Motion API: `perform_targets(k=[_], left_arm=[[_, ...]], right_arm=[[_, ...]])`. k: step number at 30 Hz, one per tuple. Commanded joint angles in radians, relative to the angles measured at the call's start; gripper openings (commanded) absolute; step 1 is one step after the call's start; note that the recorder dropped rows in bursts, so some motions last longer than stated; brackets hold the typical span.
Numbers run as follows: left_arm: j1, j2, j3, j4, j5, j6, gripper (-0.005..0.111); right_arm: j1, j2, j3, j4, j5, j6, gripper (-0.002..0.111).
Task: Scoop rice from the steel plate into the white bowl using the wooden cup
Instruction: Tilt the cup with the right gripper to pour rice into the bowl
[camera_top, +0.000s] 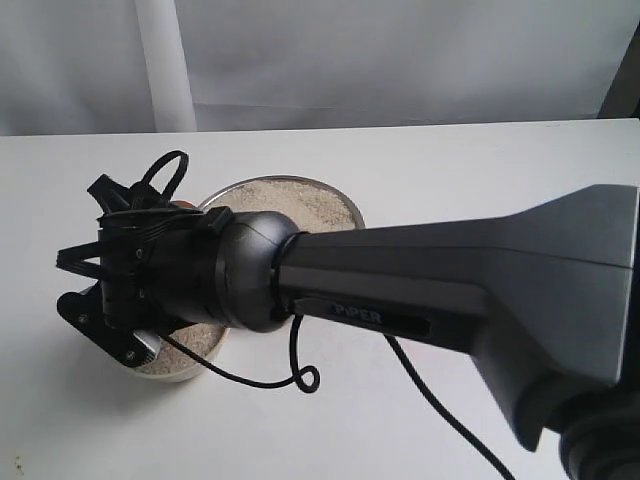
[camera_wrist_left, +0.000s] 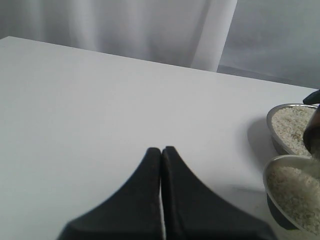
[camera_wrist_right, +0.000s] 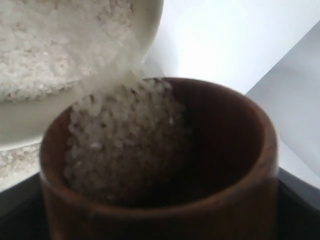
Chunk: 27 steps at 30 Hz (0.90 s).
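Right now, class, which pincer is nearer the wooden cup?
Right. The right pincer grips the wooden cup at the white bowl; the left pincer hangs shut over the table, well apart from it.

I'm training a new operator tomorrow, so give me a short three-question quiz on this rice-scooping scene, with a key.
1. What lies in the steel plate?
2. True or false: the white bowl is empty.
3. Which one holds the wooden cup? A the left gripper; B the right gripper; C neither.

Key:
1. rice.
2. False: it already holds rice.
3. B. The left gripper is shut on nothing, over bare table.
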Motion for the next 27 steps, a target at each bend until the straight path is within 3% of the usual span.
perform_targets(k=[1, 27], left_arm=[[0.0, -0.002, -0.004, 0.003, -0.007, -0.001, 0.0], [0.0, -0.002, -0.004, 0.003, -0.007, -0.001, 0.0]], right_arm=[[0.02, -0.003, -0.006, -0.079, 0.029, 0.013, 0.0], [0.043, -0.003, -0.006, -0.227, 0.1, 0.016, 0.0]])
